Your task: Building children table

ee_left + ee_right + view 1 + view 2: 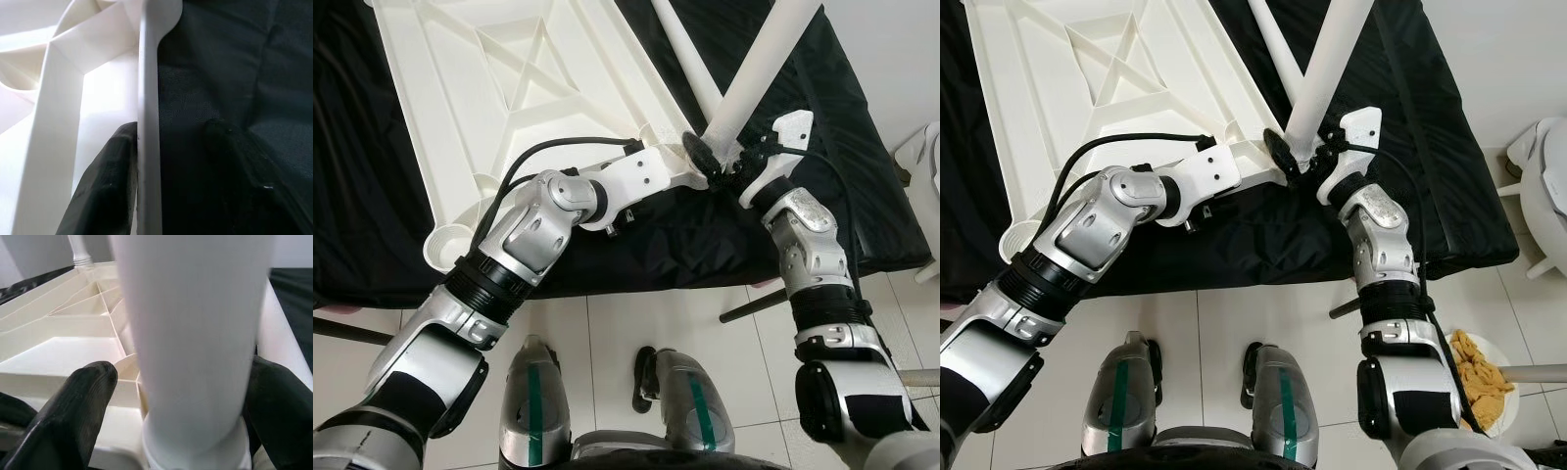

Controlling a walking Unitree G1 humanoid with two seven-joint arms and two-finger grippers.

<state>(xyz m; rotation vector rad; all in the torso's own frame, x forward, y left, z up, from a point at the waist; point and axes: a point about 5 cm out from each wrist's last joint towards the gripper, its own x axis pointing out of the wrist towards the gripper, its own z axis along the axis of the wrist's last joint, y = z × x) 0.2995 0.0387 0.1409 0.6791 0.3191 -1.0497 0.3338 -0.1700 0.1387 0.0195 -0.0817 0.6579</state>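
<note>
Our right end effector [1304, 157] is open around the lower end of a white leg [1327, 64], its fingers [73, 411] spread on either side of the tube where the leg is meeting the corner of the tabletop [489, 88]. The leg is tilting up toward 1 o'clock. Our left end effector [697, 162] is reaching in from 9 o'clock to that same corner; one finger [105, 186] is touching the inner side of the tabletop's rim and the other is sitting outside over the black cloth [822, 147], so the rim is standing between our parted fingers. The tabletop is lying upside down, ribs up, on the cloth-covered surface at 11 o'clock. A second leg [690, 59] is lying at 12 o'clock, crossing behind the first one.
</note>
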